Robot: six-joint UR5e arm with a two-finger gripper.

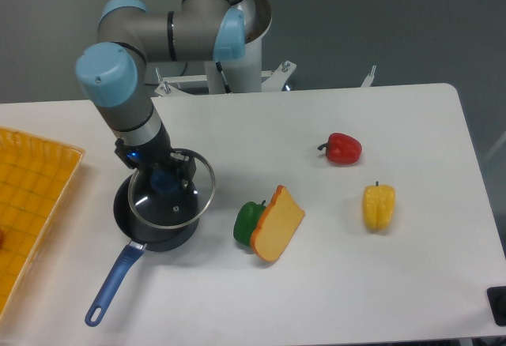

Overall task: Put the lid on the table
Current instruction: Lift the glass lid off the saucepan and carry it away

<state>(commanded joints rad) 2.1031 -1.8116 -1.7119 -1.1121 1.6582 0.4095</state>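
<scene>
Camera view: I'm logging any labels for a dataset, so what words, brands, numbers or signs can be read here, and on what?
None can be read. The arm, lid, saucepan, tray, table and the toy foods show no legible text. The gripper has only a small blue light, no writing.

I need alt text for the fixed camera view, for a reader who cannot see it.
A robot gripper holds a glass lid by its blue knob, raised and offset right above a dark saucepan on a white table. Toy peppers, a bread slice and a yellow tray lie around.
</scene>
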